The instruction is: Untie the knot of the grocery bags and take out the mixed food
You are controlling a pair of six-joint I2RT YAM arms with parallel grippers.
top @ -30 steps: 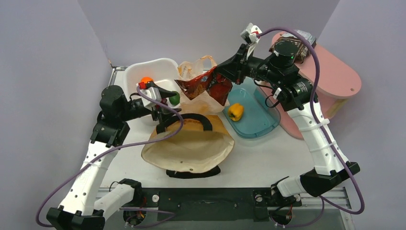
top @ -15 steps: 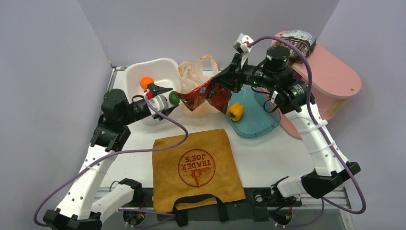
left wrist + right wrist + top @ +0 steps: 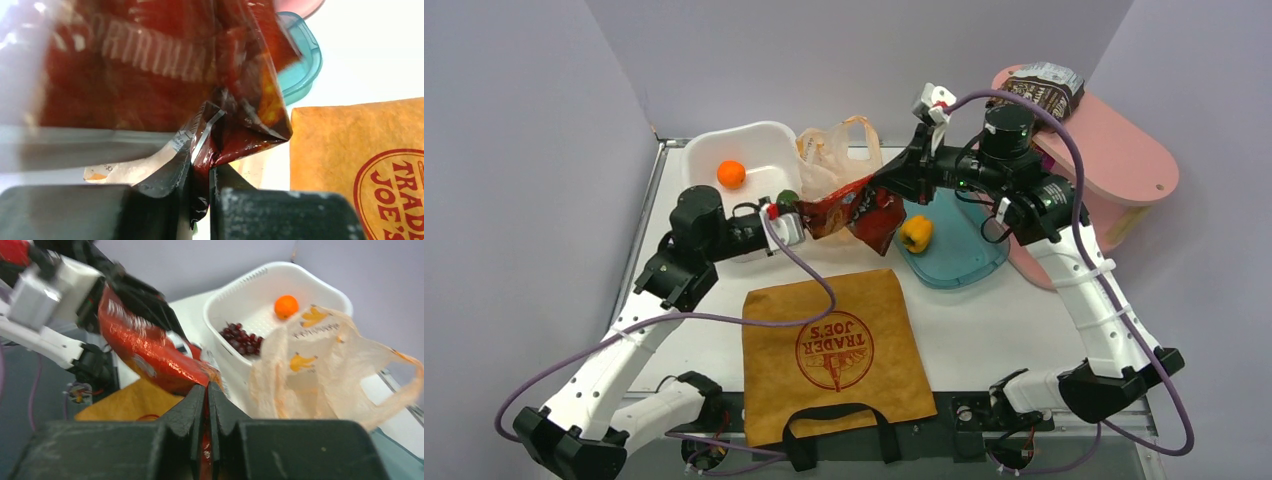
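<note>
Our left gripper (image 3: pixel 202 167) and right gripper (image 3: pixel 206 390) are both clamped on the crinkly red foil Doritos bag (image 3: pixel 854 205) — one end each — held up toward the bench's far edge.

Top cam: bright, even, diffuse light from overhead. Shadows faint and soft-edged on table (image 3: pixel 994 330); no hard glare. Sharp edge to edge.

Left wrist cam: Doritos bag (image 3: pixel 150 65) too close, out of focus, w/ washed-out smear at 10 o'clock. Foil glints nr centre. Table blown white at 2 o'clock.

Right wrist cam: soft overall, motion blur strongest at 10 o'clock. Peach plastic bag (image 3: pixel 310 370) glows translucent at 3 o'clock.
</note>
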